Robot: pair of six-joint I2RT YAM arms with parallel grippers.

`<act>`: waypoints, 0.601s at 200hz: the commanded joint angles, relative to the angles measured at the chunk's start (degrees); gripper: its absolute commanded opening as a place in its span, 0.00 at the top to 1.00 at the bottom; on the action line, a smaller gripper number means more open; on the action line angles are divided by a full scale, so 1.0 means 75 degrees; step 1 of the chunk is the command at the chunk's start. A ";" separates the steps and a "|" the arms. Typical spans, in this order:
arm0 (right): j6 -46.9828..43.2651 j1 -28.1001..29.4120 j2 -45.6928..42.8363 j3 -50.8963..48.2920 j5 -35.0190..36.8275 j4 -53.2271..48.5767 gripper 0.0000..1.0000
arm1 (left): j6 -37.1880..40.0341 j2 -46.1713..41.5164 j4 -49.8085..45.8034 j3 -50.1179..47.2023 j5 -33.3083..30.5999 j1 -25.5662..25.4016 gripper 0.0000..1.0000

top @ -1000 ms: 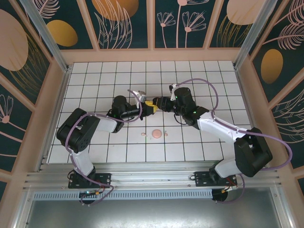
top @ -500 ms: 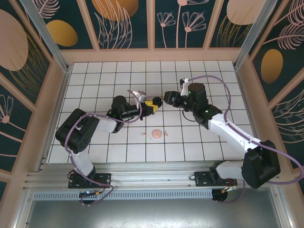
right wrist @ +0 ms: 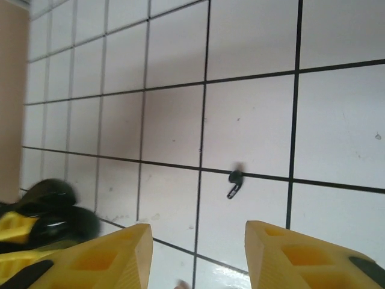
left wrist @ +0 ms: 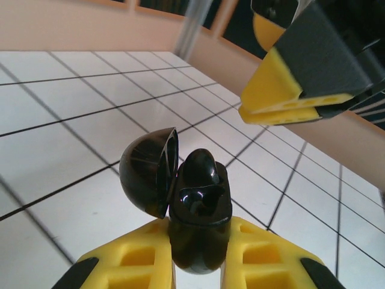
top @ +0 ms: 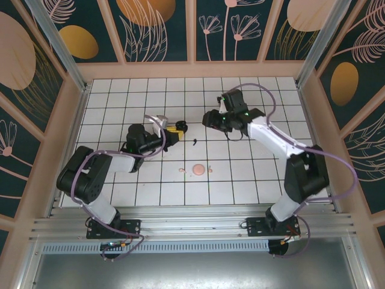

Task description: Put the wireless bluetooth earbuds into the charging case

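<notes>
Nearest the arm bases, on the white gridded tabletop (top: 120, 96), sits a round pale pink case (top: 198, 170). A tiny pale pink earbud (top: 182, 171) lies just beside it on the left, and what looks like a second one (top: 211, 169) lies just beside it on the right. All three sit apart from both arms. Farther in, a single black earbud (top: 195, 142) lies alone on the tiles, touched by nothing. In the right wrist view this earbud (right wrist: 234, 180) rests on a dark grid line, its thin stem angled down to the left. Beyond it and to the left, the left hand (top: 173, 132) reaches in low over the tabletop, its yellow fingers (left wrist: 129, 265) clamped tight on the base of the black charging case (left wrist: 198, 205). The case is held clear of the tiles with its domed lid (left wrist: 147, 180) swung open to the left. Its inside is glossy black, and an earbud already sits there. Farthest in, to the right of the case, the right hand (top: 207, 119) hangs above the tabletop and points toward the left hand. Its two yellow fingers (right wrist: 102, 256) stand well apart with nothing between them. It is near the case but not touching it.
</notes>
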 commanded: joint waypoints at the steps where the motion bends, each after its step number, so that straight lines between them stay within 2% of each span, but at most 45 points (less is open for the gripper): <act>1: -0.0450 0.0206 0.0891 0.1112 0.0242 -0.1423 0.56 | 0.0033 -0.0537 -0.0617 -0.0181 -0.0582 0.0154 0.94; 31: -0.1136 0.0361 0.2208 0.2567 0.0548 -0.2352 0.57 | -0.0027 -0.0999 -0.1202 -0.0368 -0.1158 0.0298 0.93; 61: -0.1588 0.0512 0.3304 0.3820 0.0454 -0.3166 0.58 | -0.0233 -0.1343 -0.1494 -0.0551 -0.1594 0.0516 0.94; 91: -0.1097 0.0581 0.4194 0.4851 0.0585 -0.4225 0.61 | -0.0208 -0.1572 -0.1738 -0.0615 -0.1842 0.0625 0.93; 120: -0.0503 0.0679 0.4554 0.4973 0.0461 -0.4551 0.63 | -0.0182 -0.1587 -0.1888 -0.0553 -0.1913 0.0644 0.93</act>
